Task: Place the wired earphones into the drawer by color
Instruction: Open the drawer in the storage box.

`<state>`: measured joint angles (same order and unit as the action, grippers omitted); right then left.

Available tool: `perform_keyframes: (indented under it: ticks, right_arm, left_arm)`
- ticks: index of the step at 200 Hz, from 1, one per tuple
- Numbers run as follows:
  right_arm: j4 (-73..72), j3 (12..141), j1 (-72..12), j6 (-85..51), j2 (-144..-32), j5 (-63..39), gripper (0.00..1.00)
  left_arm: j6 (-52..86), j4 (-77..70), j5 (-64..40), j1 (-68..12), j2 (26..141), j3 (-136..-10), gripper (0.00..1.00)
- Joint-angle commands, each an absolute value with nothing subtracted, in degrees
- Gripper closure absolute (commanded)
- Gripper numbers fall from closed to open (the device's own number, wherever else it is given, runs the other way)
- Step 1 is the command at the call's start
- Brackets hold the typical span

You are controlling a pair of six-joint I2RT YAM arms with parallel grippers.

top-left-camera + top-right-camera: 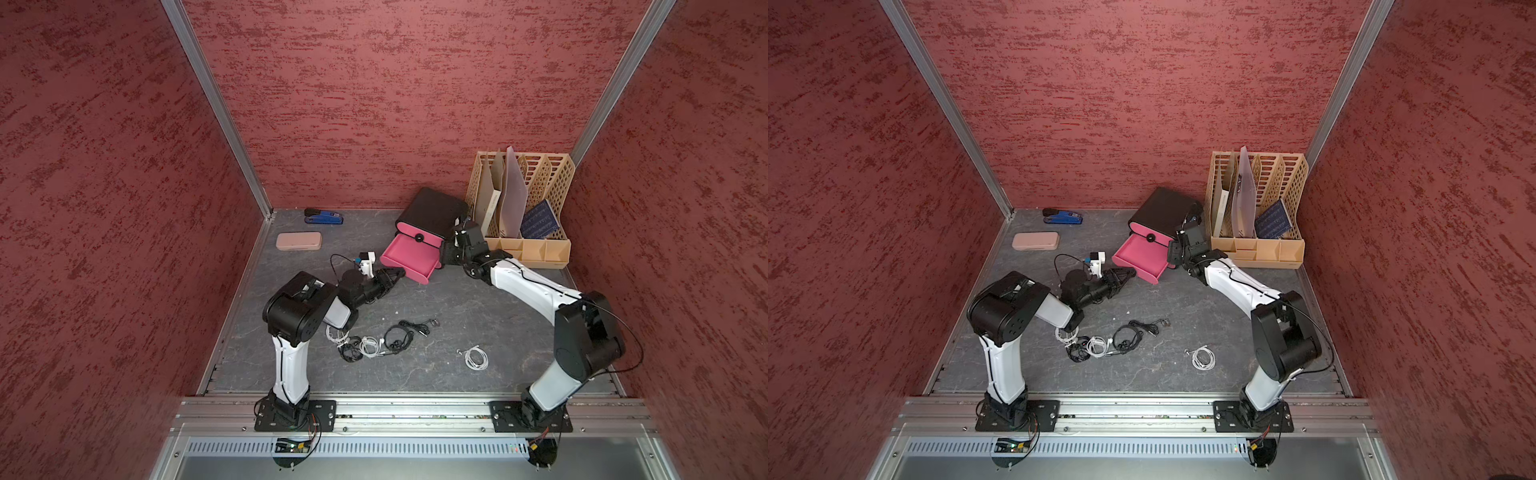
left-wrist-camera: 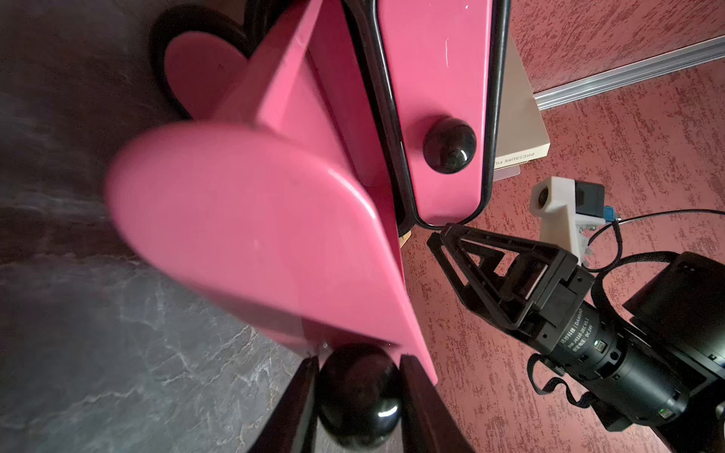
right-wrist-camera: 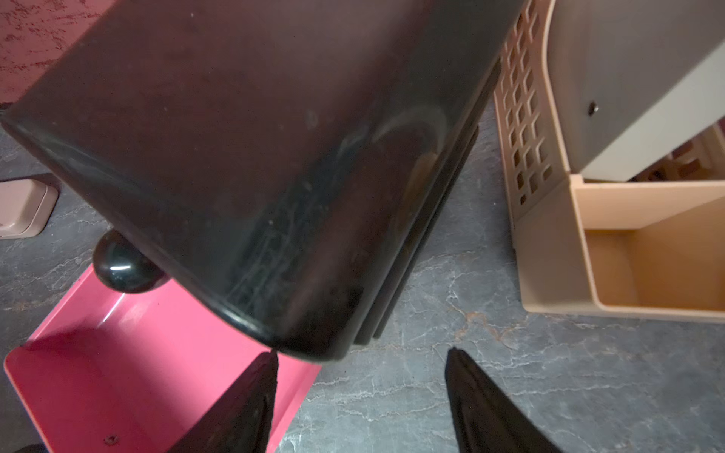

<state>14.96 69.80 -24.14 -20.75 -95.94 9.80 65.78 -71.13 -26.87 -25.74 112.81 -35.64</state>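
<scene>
A round black knob (image 2: 359,392) fills the foreground of the left wrist view, pinched between the two fingers of the left pincer (image 1: 395,275), which is closed on it. The knob belongs to the lower pink drawer (image 1: 409,259), which stands open from the black cabinet (image 1: 432,210). The right pincer (image 3: 361,352) hangs at the cabinet's near corner with its jaws spread wide and nothing between them; whether it touches the cabinet cannot be told.

The wired earphones (image 1: 374,343) lie on the table (image 1: 436,382) near the front. Black and white coils overlap in a cluster beside the left arm, and one white coil (image 1: 476,357) lies well apart. No red one shows. They look light and limp, likely to tangle or unwind. A grip across a coil's bunched strands, not a loose end, seems safest, and the lone white coil is probably easiest.
</scene>
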Motion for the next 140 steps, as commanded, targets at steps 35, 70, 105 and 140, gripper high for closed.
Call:
perform_keyframes:
  ticks: [35,70,105,140]
  right_arm:
    - [14.5,72.7,-23.6,-19.6,-97.0,12.3,0.28]
    - [14.8,72.8,-23.5,-19.3,-96.9,12.4,0.28]
    - [14.8,72.8,-23.5,-19.2,-96.6,11.5,0.28]
    - [14.9,72.2,-23.5,-19.2,-95.5,10.7,0.28]
  left_arm:
    - [65.8,-74.9,-26.1,-25.6,110.9,-33.0,0.72]
    - [65.9,-75.8,-26.0,-25.2,110.6,-31.7,0.71]
    - [66.3,-75.9,-26.9,-24.5,111.6,-32.1,0.54]
    - [66.6,-76.0,-27.3,-24.3,112.6,-32.3,0.49]
